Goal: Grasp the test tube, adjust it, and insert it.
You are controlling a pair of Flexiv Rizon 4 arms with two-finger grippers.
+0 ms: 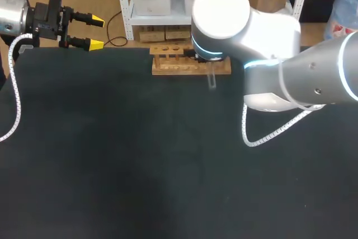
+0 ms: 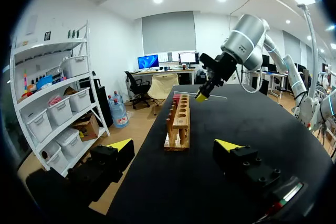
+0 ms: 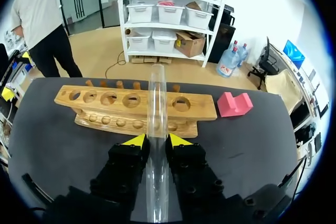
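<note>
Test tube (image 3: 156, 95) clamped between right fingers (image 3: 137, 141) beside rack (image 3: 100, 98) | left fingers (image 1: 96, 43) spread apart, at table (image 1: 112, 166) far corner

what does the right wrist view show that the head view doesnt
Only the right wrist view: the right gripper with its yellow tips shut on the test tube, and a pink block beside the wooden rack. Clearer in the head view: the left gripper, plainly open, at the far left corner of the table. Both: the wooden rack and the test tube, not in any hole.
</note>
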